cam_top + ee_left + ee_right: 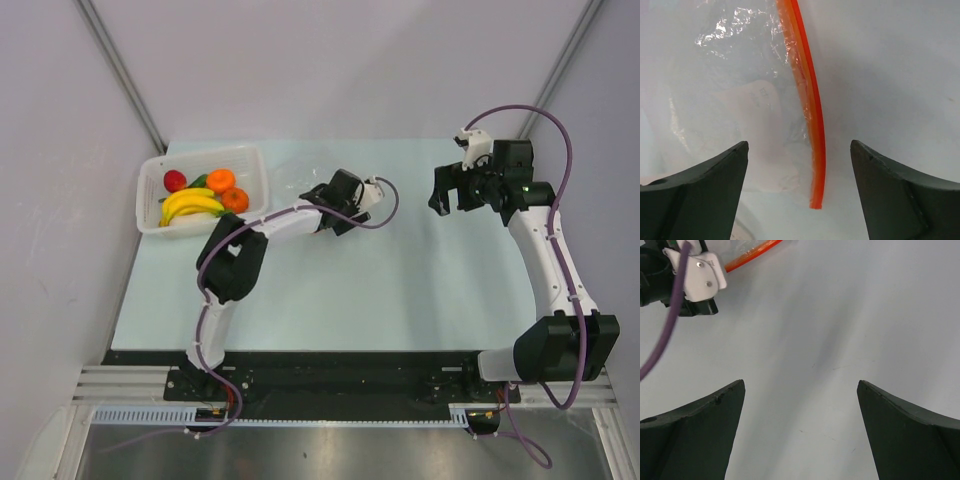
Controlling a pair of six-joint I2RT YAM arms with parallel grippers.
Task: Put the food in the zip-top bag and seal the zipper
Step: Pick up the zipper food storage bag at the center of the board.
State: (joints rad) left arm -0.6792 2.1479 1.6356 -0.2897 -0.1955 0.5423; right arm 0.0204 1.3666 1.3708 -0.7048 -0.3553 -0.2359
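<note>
Both arms wear one livery. The left arm [285, 220] has white tube links between chunky black joint housings, and the right arm [548, 265] matches it. A left purple cable [205, 320] runs along one, and a right purple cable [568, 170] loops off the other. On the left gripper [799, 150] are matte dark-grey fingers [700, 195], broad wedges with curved inner edges. The right gripper [801, 385] has the same fingers. The right wrist view catches a white bracket [700, 272] with two silver screws.
</note>
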